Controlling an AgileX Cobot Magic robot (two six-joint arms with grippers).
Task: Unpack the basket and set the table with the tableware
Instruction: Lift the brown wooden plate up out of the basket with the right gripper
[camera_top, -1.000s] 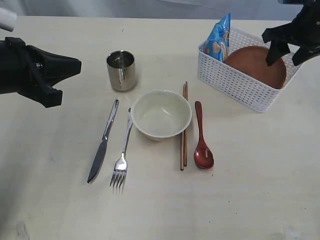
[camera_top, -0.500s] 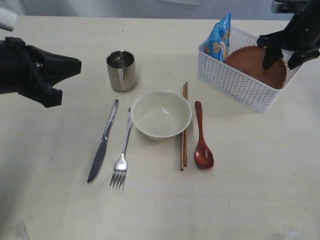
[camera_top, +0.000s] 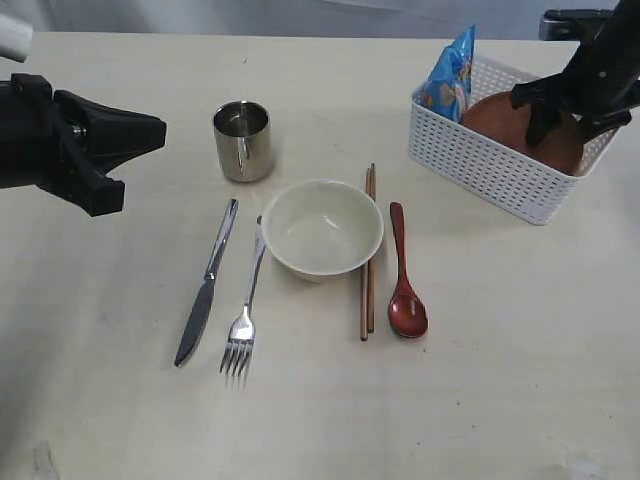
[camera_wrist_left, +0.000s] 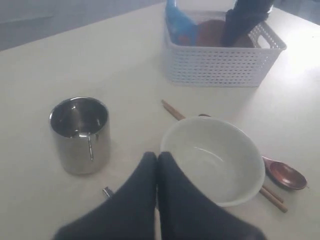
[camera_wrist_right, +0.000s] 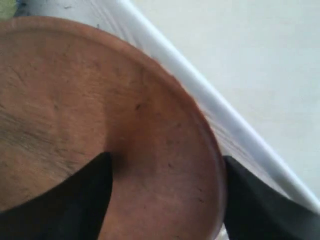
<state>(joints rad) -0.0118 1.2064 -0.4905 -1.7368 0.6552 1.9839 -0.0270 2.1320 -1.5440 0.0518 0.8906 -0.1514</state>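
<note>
Plate seen tilted in basket, bag beside it. Right gripper spread wide over plate edge. One finger seen on plate face, other outside rim, by basket wall. Nothing pinched yet. Rim found between fingers, so squeeze and lift likely called for next. Left gripper pressed together, empty, well apart from basket, near cup. Right arm much nearer plate.

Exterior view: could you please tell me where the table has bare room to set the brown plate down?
Free: the table right of the spoon, in front of the basket; also left of the knife. Crowded around the bowl.
</note>
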